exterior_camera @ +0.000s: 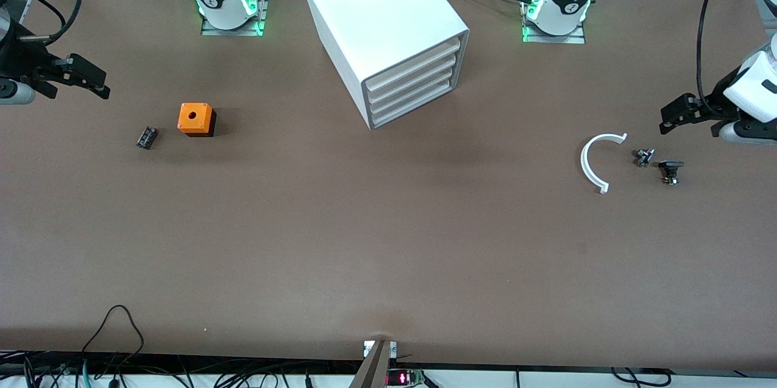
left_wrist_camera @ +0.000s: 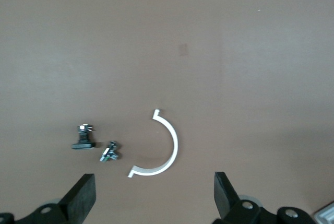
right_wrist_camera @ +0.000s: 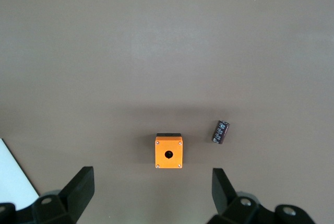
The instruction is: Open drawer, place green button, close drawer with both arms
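The white cabinet (exterior_camera: 388, 23) stands at mid-table near the arms' bases, with all four drawers pushed in. The drawer (exterior_camera: 416, 110) is the lowest one. The button (exterior_camera: 644, 157) lies on the table toward the left arm's end; it also shows in the left wrist view (left_wrist_camera: 109, 152). My left gripper (exterior_camera: 668, 121) is open and empty in the air over the table near the button, seen also in its wrist view (left_wrist_camera: 155, 195). My right gripper (exterior_camera: 100, 84) is open and empty over the right arm's end of the table, with the fingers wide apart in its wrist view (right_wrist_camera: 152, 190).
A small metal part (exterior_camera: 670, 170) lies beside the button, and a white half-ring (exterior_camera: 592, 163) lies on the button's cabinet side. An orange box with a hole (exterior_camera: 195, 119) and a small black cylinder (exterior_camera: 147, 137) lie toward the right arm's end.
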